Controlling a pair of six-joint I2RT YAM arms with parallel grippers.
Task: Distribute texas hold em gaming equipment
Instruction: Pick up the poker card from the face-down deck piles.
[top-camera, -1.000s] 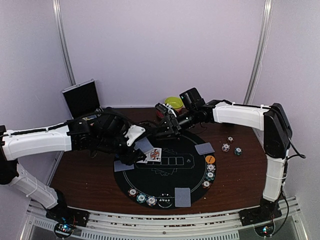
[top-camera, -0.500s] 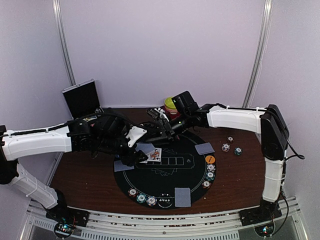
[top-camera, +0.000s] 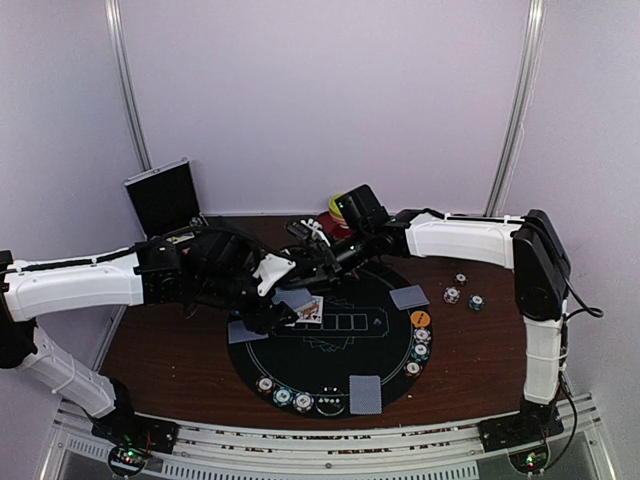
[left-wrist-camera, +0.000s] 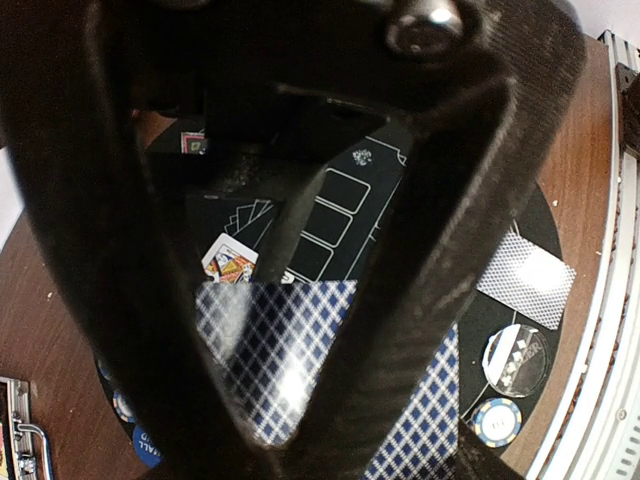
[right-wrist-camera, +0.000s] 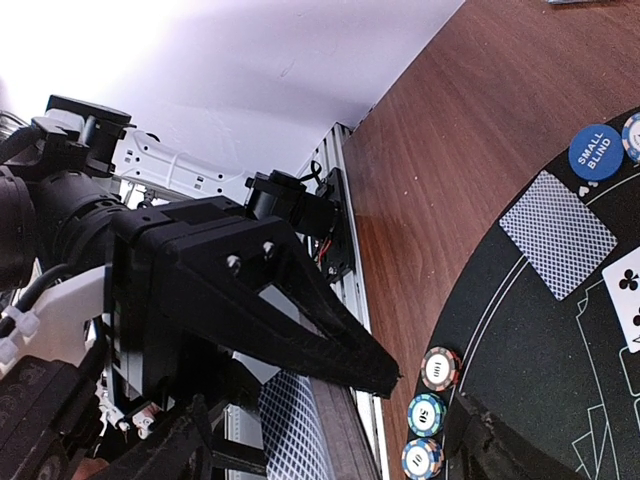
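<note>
Mat (top-camera: 392, 345) round, black, cards (left-wrist-camera: 285, 372) with blue lattice backs, chips (top-camera: 303, 402) round, striped

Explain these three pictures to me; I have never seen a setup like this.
You are looking at two robot arms, a left arm and a right arm, bolted at the near edge of a brown table. The wide picture looks down from above and behind them. The other two come from small cameras on each wrist. On the table lies a round black poker mat with face-down cards, two face-up cards, chips along its rim and an orange disc. A few loose chips sit to the mat's right. The left claw grips blue-checked cards. The right claw is open, holds nothing and reaches toward them.
</note>
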